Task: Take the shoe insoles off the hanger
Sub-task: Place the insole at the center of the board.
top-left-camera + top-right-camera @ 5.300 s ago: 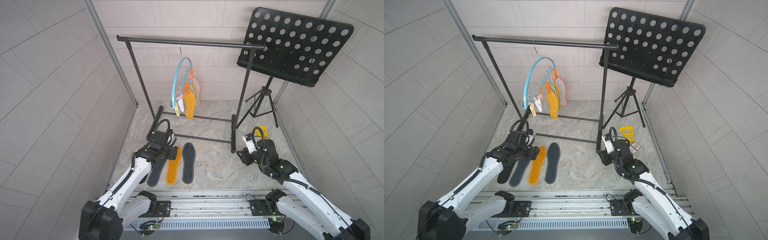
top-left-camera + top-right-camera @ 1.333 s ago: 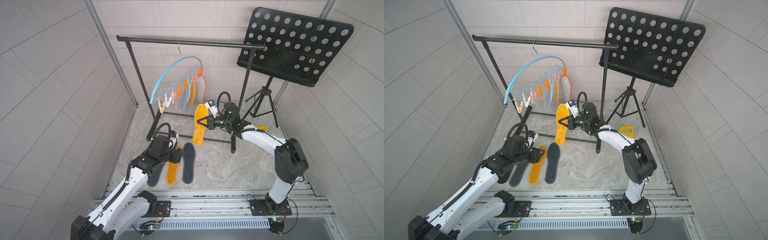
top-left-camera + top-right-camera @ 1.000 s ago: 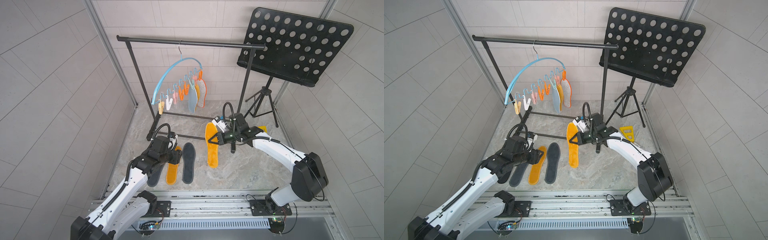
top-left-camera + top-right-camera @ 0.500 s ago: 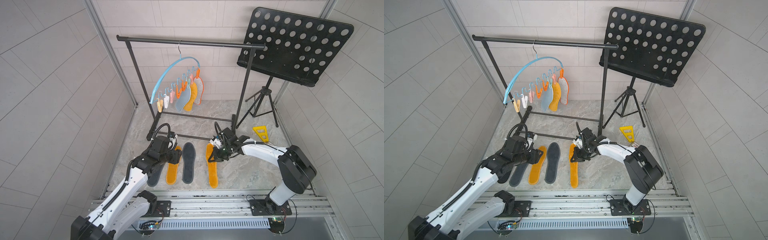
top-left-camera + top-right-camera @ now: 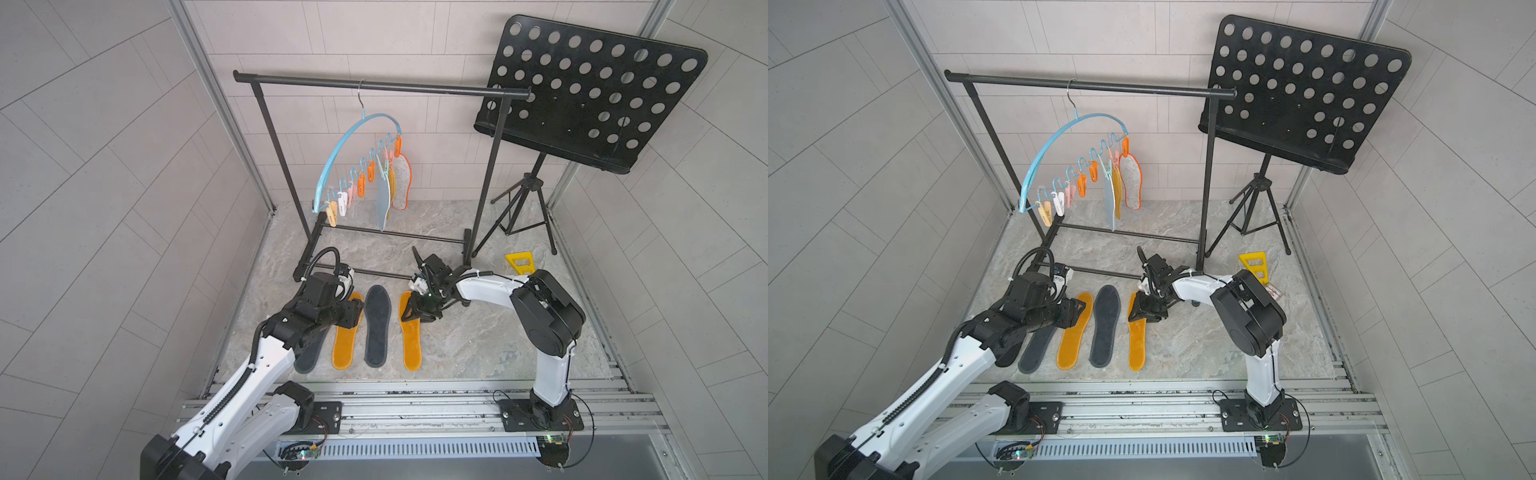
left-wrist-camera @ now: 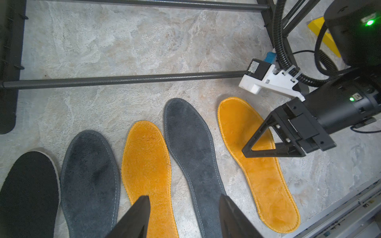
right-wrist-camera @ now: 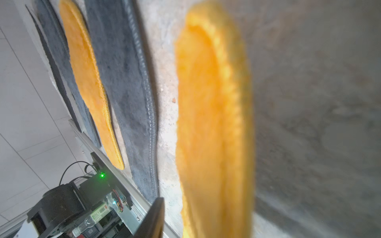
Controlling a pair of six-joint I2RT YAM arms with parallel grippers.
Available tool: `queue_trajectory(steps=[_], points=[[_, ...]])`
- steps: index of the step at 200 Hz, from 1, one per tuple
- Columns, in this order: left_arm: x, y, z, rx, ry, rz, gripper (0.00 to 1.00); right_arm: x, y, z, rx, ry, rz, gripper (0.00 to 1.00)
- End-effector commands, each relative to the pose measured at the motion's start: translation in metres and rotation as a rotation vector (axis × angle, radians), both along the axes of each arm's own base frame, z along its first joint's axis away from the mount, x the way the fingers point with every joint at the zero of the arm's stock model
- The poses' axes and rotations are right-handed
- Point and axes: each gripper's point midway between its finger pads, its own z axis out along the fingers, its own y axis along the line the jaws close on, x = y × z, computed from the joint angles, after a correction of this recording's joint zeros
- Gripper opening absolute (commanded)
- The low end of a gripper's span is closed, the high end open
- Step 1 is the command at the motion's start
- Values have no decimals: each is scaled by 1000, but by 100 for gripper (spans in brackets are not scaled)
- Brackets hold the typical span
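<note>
The light-blue hanger (image 5: 332, 162) hangs from the rack with three shoe insoles clipped on: a grey-blue one (image 5: 382, 199), an orange-yellow one (image 5: 392, 183) and a red-orange mesh one (image 5: 402, 183). Several insoles lie in a row on the floor, with the rightmost orange one (image 5: 410, 336) seen in both top views. My right gripper (image 5: 419, 311) stands open just above its far end, and one finger (image 7: 153, 216) shows clear of the insole (image 7: 212, 123). My left gripper (image 6: 183, 218) hovers open and empty over an orange insole (image 6: 146, 156) and a dark grey one (image 6: 191, 144).
The black garment rack (image 5: 374, 86) has floor bars (image 5: 395, 237) just behind the insole row. A black perforated music stand (image 5: 582, 91) on a tripod stands at the back right. A yellow triangular piece (image 5: 518, 262) lies near the right arm. The metal rail (image 5: 415, 407) bounds the front.
My right gripper carried an orange insole down from the hanger, laid it on the floor right of the dark grey one and opened. The hanger has swung. The left arm shifted slightly.
</note>
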Motion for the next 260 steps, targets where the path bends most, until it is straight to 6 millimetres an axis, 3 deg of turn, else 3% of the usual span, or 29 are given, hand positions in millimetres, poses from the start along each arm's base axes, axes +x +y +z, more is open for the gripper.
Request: queue_trajectory(steps=[1,54,95,128,158,181,206,244,260], points=[[-5,4,-3,17,5,6,60,-1,-11,2,-60,-17,-8,50],[-4,4,-4,19,7,8,60,-16,-53,4,-187,-89,30,52],[-5,4,-3,18,5,7,60,-32,-44,-14,-155,-34,30,39],[-5,4,-4,19,6,5,60,-31,-31,-26,-130,7,-6,34],[-5,4,-4,22,4,4,60,-31,-20,-24,-114,27,3,33],[-5,5,-3,25,1,6,60,-22,-27,-7,-110,-36,-8,32],[-5,4,-5,25,6,4,60,-6,-45,33,-83,-181,12,36],[-5,1,-7,22,13,0,60,14,-104,104,-57,-490,27,40],[-5,0,-8,19,19,-5,60,5,-130,113,-160,-565,90,41]])
